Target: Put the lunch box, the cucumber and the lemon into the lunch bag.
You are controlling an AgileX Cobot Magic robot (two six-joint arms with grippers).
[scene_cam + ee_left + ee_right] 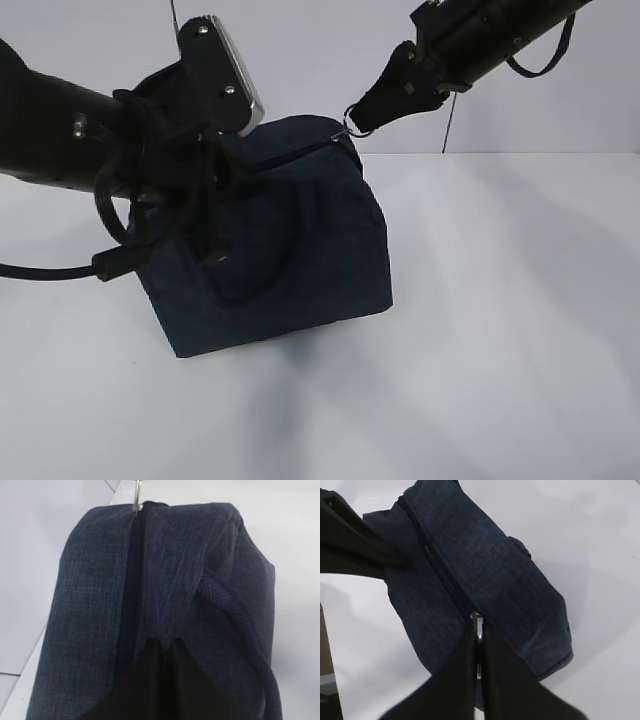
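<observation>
- The lunch bag (290, 250) sits on the white desk (500, 330), its zipper line (131, 580) running along the top and closed along the whole stretch that shows; every place below is given relative to this bag.
- The right gripper (479, 645) is at the bag's far top corner, its two black fingers (462, 680) pressed together on the metal ring pull (478, 625) of the zipper; in the exterior view the ring (357, 122) sits at the tip of that gripper, right at the bag's upper edge.
- The left gripper (162, 647) is at the opposite end of the bag's top, its dark fingers (190, 685) drawn together and pinching the navy fabric beside the zipper line, where the cloth puckers into folds; from the exterior view the left arm (60, 130) covers that end of the bag, and the exact hold cannot be made out there.
- One loop handle (235, 615) lies draped down the bag's side, to the right of the zipper in the left wrist view.
- The bag's front face shows a soft dent in the exterior view, and its lower edge rests flat on the desk.
- No lunch box, cucumber or lemon shows in any view; whether they lie inside the bag cannot be told.
</observation>
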